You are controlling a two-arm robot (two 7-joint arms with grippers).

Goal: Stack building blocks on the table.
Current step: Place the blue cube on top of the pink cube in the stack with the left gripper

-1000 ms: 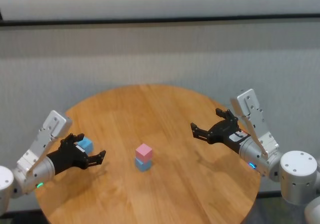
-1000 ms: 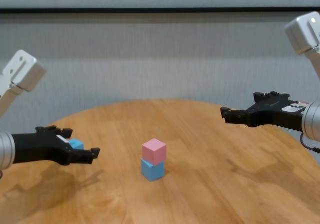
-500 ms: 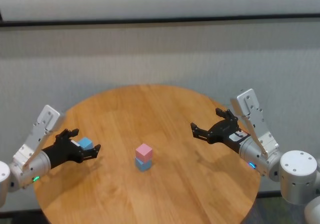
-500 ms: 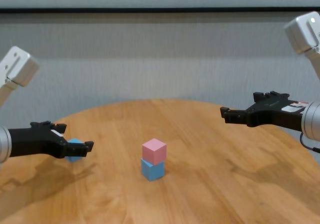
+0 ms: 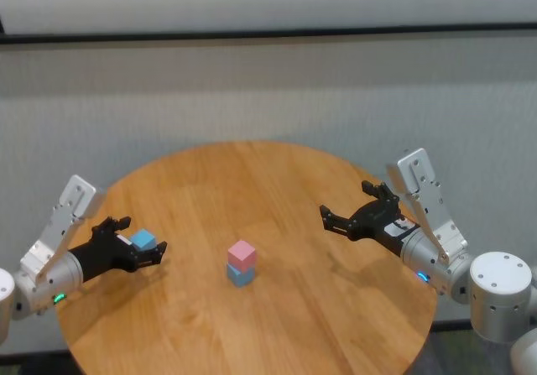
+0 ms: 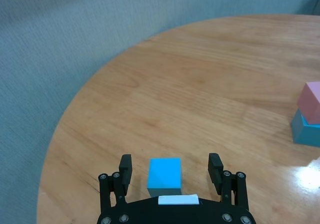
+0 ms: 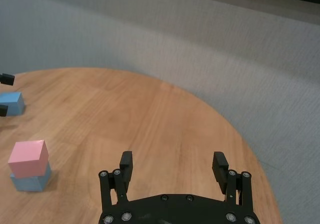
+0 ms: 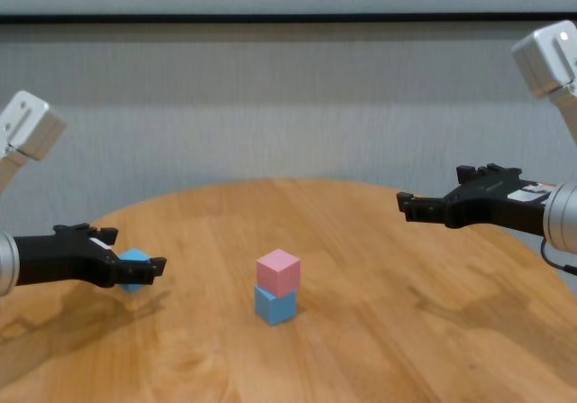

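Observation:
A pink block sits on a light blue block near the middle of the round wooden table; the stack also shows in the chest view. A second light blue block lies at the table's left side. My left gripper is open with its fingers on either side of this block, not closed on it. My right gripper is open and empty, held above the table's right side, well away from the stack.
A grey wall stands close behind the table. The table's rounded edge runs near the left block.
My left gripper has drawn back to the left and now straddles the loose blue block. The right arm and the stack have not moved.

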